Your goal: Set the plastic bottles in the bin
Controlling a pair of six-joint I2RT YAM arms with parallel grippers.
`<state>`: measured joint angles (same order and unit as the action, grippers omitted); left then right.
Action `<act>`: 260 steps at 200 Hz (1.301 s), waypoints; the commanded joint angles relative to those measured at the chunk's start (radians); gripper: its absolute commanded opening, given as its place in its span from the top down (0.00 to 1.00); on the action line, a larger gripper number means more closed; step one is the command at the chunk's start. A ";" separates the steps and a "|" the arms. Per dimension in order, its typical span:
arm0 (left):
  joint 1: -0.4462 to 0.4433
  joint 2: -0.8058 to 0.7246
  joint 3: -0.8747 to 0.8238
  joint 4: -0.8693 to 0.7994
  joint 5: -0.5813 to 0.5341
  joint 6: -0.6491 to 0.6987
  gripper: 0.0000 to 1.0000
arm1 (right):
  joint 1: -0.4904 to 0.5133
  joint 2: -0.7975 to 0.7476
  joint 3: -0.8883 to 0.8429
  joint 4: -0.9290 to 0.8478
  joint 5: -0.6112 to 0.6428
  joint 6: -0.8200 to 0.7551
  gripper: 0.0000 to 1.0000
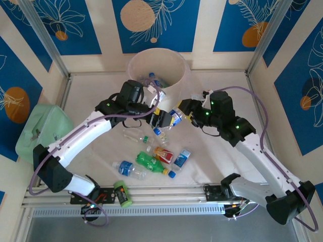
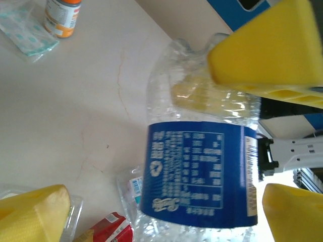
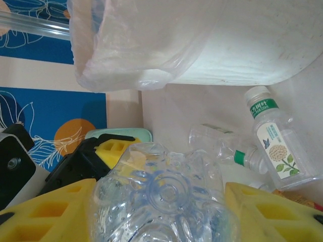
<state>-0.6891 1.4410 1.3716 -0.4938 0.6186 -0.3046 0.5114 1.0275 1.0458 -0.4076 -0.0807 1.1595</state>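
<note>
Round white bin with thin plastic liner: upright, far side of table, one clear bottle inside. Crumpled clear blue-labelled bottle: raised off the surface, just before the bin. Lying loose nearer: clear green-capped bottle, red-labelled bottle, green bottle, blue-labelled bottle, small blue-labelled bottle

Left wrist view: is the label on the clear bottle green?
No, the clear bottle wears a dark blue label with white print.
</note>
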 commanded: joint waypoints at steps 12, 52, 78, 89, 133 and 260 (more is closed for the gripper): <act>0.003 -0.001 -0.021 0.066 0.149 -0.043 0.16 | 0.025 0.027 0.057 0.049 -0.012 0.003 0.45; 0.003 0.003 -0.015 0.043 0.161 -0.030 0.40 | 0.033 0.061 0.077 0.062 -0.007 0.006 0.45; 0.003 -0.004 -0.004 0.020 0.136 -0.007 0.47 | 0.033 0.065 0.077 0.067 -0.001 0.010 0.45; 0.005 -0.008 -0.002 0.017 0.123 0.000 0.49 | 0.033 0.066 0.079 0.067 0.000 0.009 0.45; 0.020 -0.014 0.039 -0.018 0.025 0.029 0.51 | 0.012 0.045 0.122 -0.042 0.058 -0.030 0.22; 0.156 0.450 0.952 -0.254 -0.510 -0.057 0.46 | 0.042 -0.129 -0.017 -0.498 0.177 -0.071 0.15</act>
<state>-0.5659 1.7527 2.1872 -0.6209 0.1631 -0.3023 0.4850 0.9180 1.0443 -0.7193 -0.0017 1.1019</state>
